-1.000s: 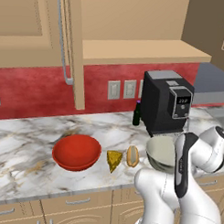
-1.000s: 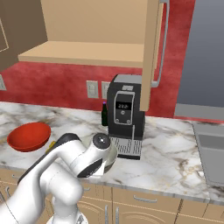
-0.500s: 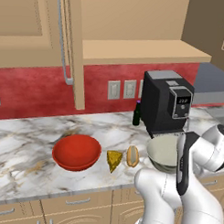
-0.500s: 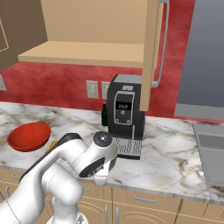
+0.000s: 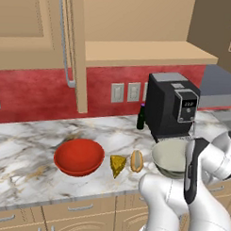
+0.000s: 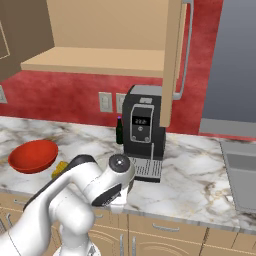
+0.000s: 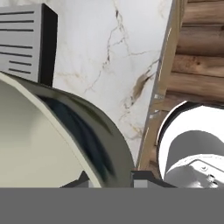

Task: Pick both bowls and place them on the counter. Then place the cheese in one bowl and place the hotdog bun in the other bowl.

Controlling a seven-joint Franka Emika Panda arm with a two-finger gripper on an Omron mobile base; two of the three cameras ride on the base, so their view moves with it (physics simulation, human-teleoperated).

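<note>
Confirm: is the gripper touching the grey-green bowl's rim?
Touching. In the hand view the gripper has one dark fingertip on each side of the grey-green bowl rim, shut on it with no gap showing.

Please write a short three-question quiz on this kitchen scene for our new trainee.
1. True or false: the cheese wedge already lies inside the red bowl.
2. What lies between the hotdog bun and the coffee machine? A) grey-green bowl B) dark bottle C) sink
3. Fill in: the gripper has closed on the grey-green bowl's ____.

Key: 1 false, it sits on the marble counter beside the bowl; 2 A; 3 rim.
</note>
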